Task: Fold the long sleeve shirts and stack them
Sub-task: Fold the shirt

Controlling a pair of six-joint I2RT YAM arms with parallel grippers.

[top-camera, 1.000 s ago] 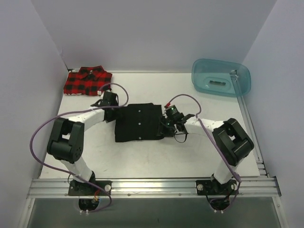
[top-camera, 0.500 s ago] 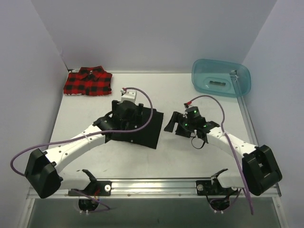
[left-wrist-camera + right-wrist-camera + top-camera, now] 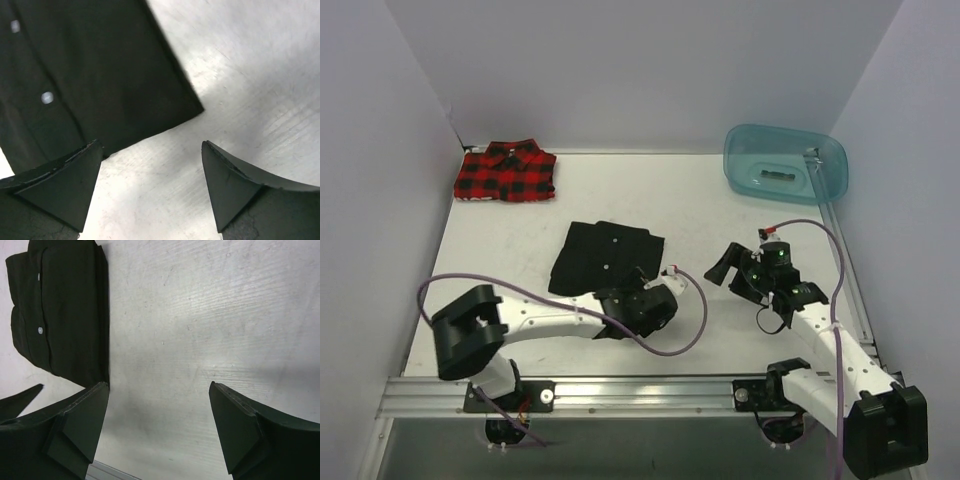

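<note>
The black shirt [image 3: 605, 258] lies folded at the table's middle, slightly turned, white buttons up. It also shows in the left wrist view [image 3: 90, 75] and in the right wrist view [image 3: 60, 310]. The red-and-black plaid shirt [image 3: 507, 172] lies folded at the far left corner. My left gripper [image 3: 626, 291] is open and empty, low over the table at the black shirt's near right corner; its jaws [image 3: 150, 145] frame bare table. My right gripper [image 3: 732, 268] is open and empty, well to the right of the black shirt, over bare table [image 3: 159, 385].
A translucent teal tub [image 3: 785, 163] stands at the far right corner. White walls close in the left, back and right sides. A metal rail [image 3: 640, 392] runs along the near edge by the arm bases.
Both grippers have left the black shirt. The left arm swung around to its near right corner. The right arm drew back to the right. The shirt now lies tilted.
</note>
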